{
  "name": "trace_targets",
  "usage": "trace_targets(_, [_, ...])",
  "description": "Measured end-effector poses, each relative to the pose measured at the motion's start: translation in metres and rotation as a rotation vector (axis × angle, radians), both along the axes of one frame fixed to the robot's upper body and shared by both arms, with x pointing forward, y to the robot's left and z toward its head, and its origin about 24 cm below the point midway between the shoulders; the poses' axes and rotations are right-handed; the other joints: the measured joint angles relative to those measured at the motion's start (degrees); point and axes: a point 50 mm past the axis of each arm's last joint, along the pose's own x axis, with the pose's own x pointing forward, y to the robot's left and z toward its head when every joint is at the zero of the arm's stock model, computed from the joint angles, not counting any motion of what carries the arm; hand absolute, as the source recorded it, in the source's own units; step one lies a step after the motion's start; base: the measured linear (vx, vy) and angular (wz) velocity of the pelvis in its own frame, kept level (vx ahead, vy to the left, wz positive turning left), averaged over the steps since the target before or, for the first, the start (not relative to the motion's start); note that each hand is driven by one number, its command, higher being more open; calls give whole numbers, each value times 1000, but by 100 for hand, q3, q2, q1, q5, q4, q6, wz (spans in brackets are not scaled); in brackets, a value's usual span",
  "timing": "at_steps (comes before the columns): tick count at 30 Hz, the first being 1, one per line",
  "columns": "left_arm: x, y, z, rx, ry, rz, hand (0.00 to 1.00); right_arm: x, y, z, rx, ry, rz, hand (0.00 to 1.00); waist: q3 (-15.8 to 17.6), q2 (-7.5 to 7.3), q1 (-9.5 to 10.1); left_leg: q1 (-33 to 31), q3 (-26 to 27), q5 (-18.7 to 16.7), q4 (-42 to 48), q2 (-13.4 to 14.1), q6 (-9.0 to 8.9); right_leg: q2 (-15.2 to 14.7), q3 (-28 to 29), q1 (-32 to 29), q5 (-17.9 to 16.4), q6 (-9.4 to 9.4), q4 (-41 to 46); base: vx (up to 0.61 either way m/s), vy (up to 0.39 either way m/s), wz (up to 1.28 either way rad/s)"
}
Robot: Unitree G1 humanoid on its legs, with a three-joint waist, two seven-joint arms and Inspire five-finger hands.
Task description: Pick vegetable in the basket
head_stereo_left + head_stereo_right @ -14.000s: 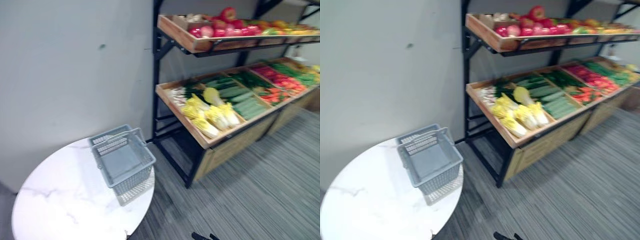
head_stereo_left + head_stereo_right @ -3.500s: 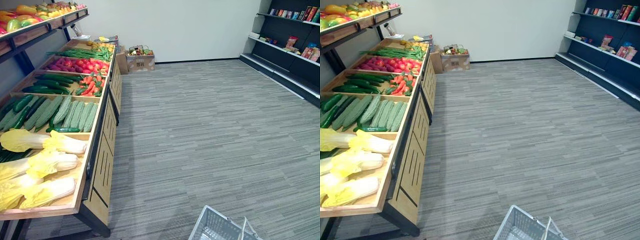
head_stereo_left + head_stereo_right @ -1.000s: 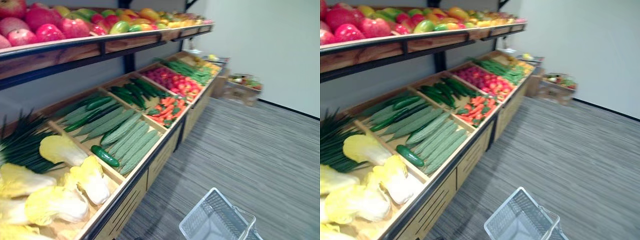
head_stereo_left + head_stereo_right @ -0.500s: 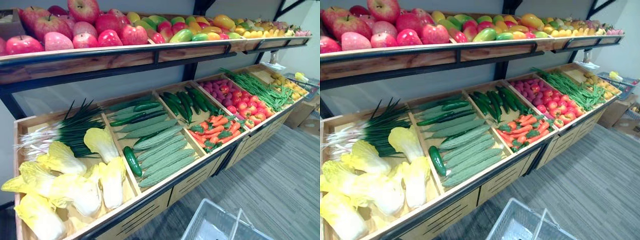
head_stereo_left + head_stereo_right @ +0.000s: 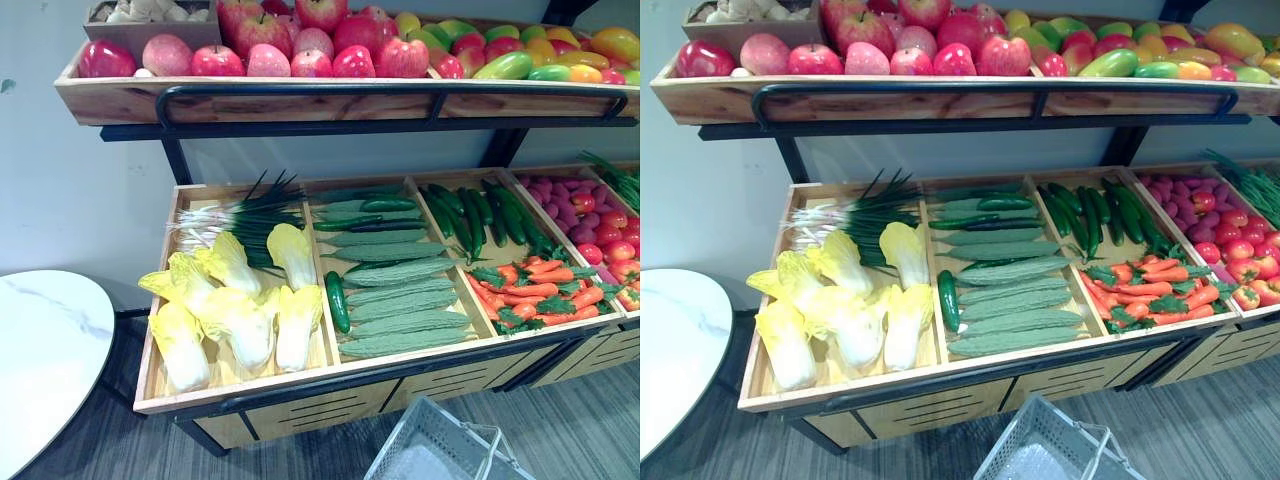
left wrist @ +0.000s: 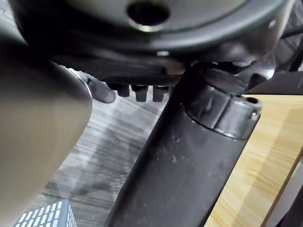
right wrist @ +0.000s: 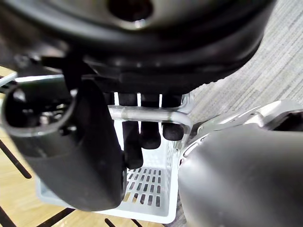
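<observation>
A grey plastic basket [image 5: 440, 452] hangs low before the vegetable stand, empty as far as I see. In the right wrist view my right hand [image 7: 142, 135] is shut on the basket's handle [image 7: 151, 115], with the basket's meshed wall [image 7: 147, 189] below the fingers. On the lower wooden shelf [image 5: 300, 375] lie yellow-white cabbages [image 5: 240, 310], green onions [image 5: 235, 215], a dark cucumber [image 5: 337, 300], ridged green gourds [image 5: 405, 305], and carrots and red tomatoes [image 5: 535, 290]. My left hand [image 6: 189, 156] hangs open and empty beside the stand's wooden side [image 6: 267, 151].
An upper shelf [image 5: 330, 100] of apples and mangoes overhangs the vegetables. A round white marble table [image 5: 40, 360] stands at the left, close to the stand's corner. Grey striped floor [image 5: 100, 450] lies between me and the stand.
The camera has swung left, so the stand now faces me squarely and the white table has come into view. The basket stays hanging from my right hand.
</observation>
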Motion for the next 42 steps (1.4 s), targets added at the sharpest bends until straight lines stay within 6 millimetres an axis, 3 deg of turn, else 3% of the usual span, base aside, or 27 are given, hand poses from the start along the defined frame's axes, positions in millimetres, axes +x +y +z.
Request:
trace_targets(2, [-1, 4, 0, 4, -4, 54, 100, 10, 3, 0, -1, -4, 28, 0, 65, -20, 11, 83, 226, -7, -4, 12, -10, 27, 279, 8, 12, -16, 137, -14, 16, -15])
trace_targets(5, [-2, 3, 0, -7, -11, 105, 100, 12, 4, 1, -17, -10, 74, 0, 81, -50, 19, 65, 141, -9, -10, 36, -10, 47, 308, 11, 12, -17, 159, -114, -6, 26])
trace_targets(6, [-34, 14, -1, 1, -27, 746, 100, 10, 7, 0, -19, 13, 148, 0, -29, -155, 150, -53, -260, 61, -12, 47, -10, 51, 7, 179, -9, -15, -138, -208, -39, 79])
trace_targets(8, [-39, 14, -2, 3, -15, 759, 100, 7, 6, -1, -18, 21, 145, 0, -42, -173, 148, -84, -328, 69, -11, -10, -1, 21, -58, 253, 18, -8, -205, -55, -7, 49])
trace_targets(11, [-34, 28, 3, 3, -68, 873, 100, 8, 4, 0, -19, 20, 141, 0, -59, -142, 195, -122, -337, 73, -8, -58, 1, 2, -100, 268, 35, 13, -248, 65, 15, 13])
trace_targets(13, [-8, 63, 27, 122, -235, 1040, 100, 5, 6, -1, -4, 36, 137, 0, -86, -184, 210, -79, -425, 78, -3, -56, -3, -16, -189, 344, 37, 12, -256, 46, 8, 25])
trace_targets(14, [22, 98, 66, 306, -429, 1079, 100, 0, 7, -1, 1, 40, 130, 0, -91, -190, 350, -22, -434, 78, -6, -33, -5, 14, -151, 402, 36, 10, -237, 11, -11, 14])
trace_targets(15, [34, 111, 84, 366, -503, 1069, 100, -1, 7, -1, -1, 38, 130, 0, -87, -183, 395, -13, -433, 78, -7, -29, -5, 38, -142, 423, 35, 7, -232, -28, -30, 6])
trace_targets(16, [56, 133, 124, 472, -668, 1028, 100, -3, 6, 0, -6, 33, 138, 0, -82, -127, 427, -5, -437, 74, -10, -9, -7, 51, -131, 431, 22, -13, -183, -64, -32, 0])
trace_targets(18, [80, 149, 184, 588, -900, 955, 100, -6, 2, 2, -21, 27, 143, 0, -108, -3, 423, -4, -426, 1, -12, 23, 32, 51, -75, 392, 17, -22, -110, -66, -14, -3])
trace_targets(21, [105, 129, 265, 684, -1205, 775, 100, -17, -7, 3, -49, 45, 175, 0, -304, 163, 447, -59, -278, -54, -11, 61, 17, 17, 215, 310, 44, -53, -103, -60, 38, -9])
trace_targets(25, [119, 94, 305, 670, -1356, 550, 100, -20, -9, 4, -50, 50, 175, 0, -419, 188, 427, -104, -17, -53, -10, 129, 17, 51, 264, 310, 48, -57, -253, -32, -2, -7])
trace_targets(30, [129, 81, 301, 610, -1320, 384, 100, -28, -5, 2, -25, 76, 143, 0, -544, 81, 437, -94, 140, -48, -7, 175, 23, 93, 303, 310, 51, -64, -271, 25, -14, -3])
trace_targets(34, [146, 54, 284, 611, -1193, 95, 100, -35, 1, 1, -5, 89, 114, 0, -693, -46, 468, -71, 190, -25, -3, 122, -14, 41, 419, 312, 51, -63, -234, 44, 48, 1])
trace_targets(38, [158, 27, 267, 715, -1044, -175, 100, -35, 1, 1, -4, 88, 117, 0, -714, 10, 424, 29, 313, -21, -6, 105, -27, 35, 598, 311, 51, -64, -58, 0, 52, -3])
trace_targets(42, [164, 22, 251, 848, -905, -279, 100, -37, -4, 2, -16, 95, 120, 0, -812, 140, 397, 56, 475, -127, -9, 139, -55, 30, 785, 275, 53, -66, -59, -52, 19, -17])
